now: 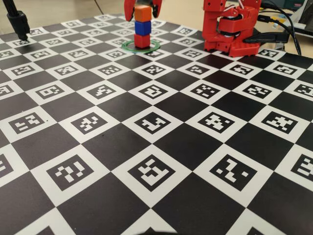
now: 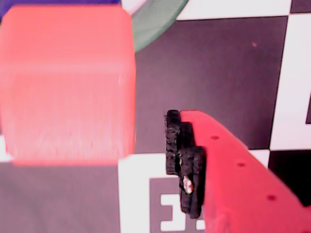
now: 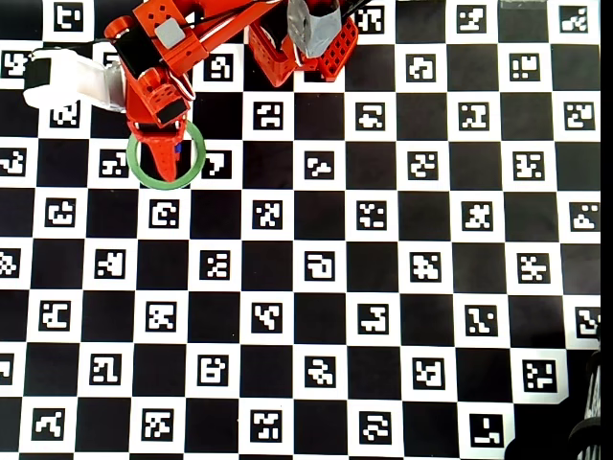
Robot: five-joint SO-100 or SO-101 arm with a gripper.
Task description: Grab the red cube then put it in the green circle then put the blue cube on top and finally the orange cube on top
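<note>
In the fixed view the red cube [image 1: 142, 41] stands inside the green circle [image 1: 154, 47]. The blue cube [image 1: 142, 27] sits on it and the orange cube [image 1: 142, 13] sits on top. My gripper [image 1: 143, 14] straddles the orange cube, open, with a red finger on each side. In the wrist view the orange cube [image 2: 65, 82] fills the left, and one of the fingers [image 2: 182, 160] stands clear of it to the right with a dark gap between. The circle's edge [image 2: 155, 19] shows behind. In the overhead view the gripper [image 3: 163, 158] covers the stack inside the circle [image 3: 166, 189].
The red arm base [image 1: 230, 29] stands at the back right with cables beside it. A black post [image 1: 18, 22] stands at the back left. A white part [image 3: 67, 77] lies left of the arm. The checkered marker board [image 1: 156, 147] stretches toward the front.
</note>
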